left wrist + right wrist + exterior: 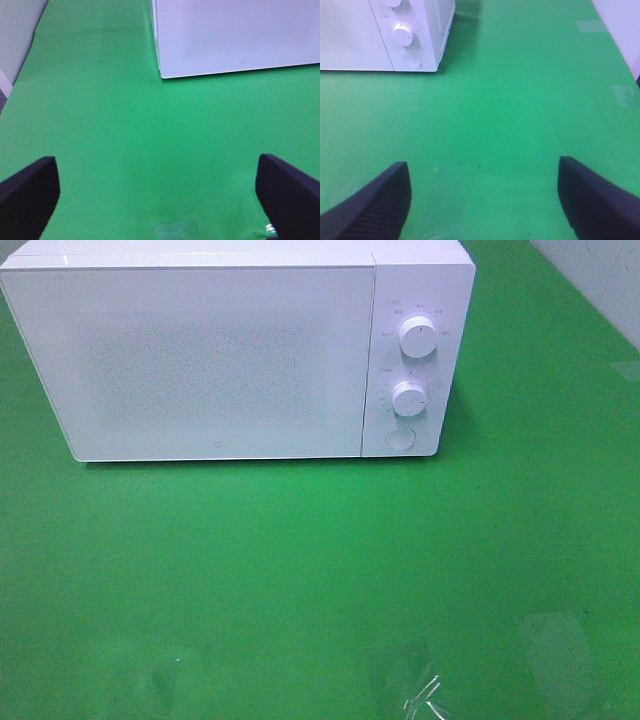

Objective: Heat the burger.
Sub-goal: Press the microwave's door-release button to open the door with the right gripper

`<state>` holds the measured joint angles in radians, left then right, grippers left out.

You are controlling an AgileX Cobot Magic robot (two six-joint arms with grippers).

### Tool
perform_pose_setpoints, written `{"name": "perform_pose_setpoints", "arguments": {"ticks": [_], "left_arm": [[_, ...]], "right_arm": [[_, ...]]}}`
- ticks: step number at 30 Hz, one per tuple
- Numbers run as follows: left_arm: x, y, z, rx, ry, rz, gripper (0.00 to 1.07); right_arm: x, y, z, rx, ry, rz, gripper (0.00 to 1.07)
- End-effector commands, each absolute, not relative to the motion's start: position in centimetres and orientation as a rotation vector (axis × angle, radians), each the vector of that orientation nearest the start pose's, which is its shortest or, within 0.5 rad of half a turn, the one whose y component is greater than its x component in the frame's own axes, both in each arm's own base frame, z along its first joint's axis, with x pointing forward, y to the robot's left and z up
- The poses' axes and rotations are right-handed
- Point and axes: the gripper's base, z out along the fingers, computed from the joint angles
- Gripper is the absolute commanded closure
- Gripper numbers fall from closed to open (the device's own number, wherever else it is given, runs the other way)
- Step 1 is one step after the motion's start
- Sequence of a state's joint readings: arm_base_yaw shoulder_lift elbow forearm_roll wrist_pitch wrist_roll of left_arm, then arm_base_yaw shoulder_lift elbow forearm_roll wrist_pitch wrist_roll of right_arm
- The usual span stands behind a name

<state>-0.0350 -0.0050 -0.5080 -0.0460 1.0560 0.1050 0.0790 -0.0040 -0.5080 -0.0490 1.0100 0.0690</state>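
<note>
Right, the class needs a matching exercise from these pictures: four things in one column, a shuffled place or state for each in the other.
1. flat white door of the box-shaped white microwave
2. round flat white button
3. black fingers of the left gripper
4. green table cover

A. just below the lower round white knob
B. shut
C. spread apart, holding nothing
D. underneath the microwave

Pairs: 1-B, 2-A, 3-C, 4-D

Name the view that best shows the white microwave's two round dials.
Exterior high: the round white upper dial and lower dial both show whole. Right wrist crops the upper dial; left wrist shows only the white microwave's door, no dials.
</note>
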Motion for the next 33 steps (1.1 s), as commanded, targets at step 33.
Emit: {"name": "perform_pose_setpoints", "arguments": {"ticks": [33], "left_arm": [[-0.9,-0.3,27.9,0.138,1.993,-0.007,0.07]], "right_arm": [[7.0,0.3,32.3,-0.012,1.896,0.053,0.31]]}}
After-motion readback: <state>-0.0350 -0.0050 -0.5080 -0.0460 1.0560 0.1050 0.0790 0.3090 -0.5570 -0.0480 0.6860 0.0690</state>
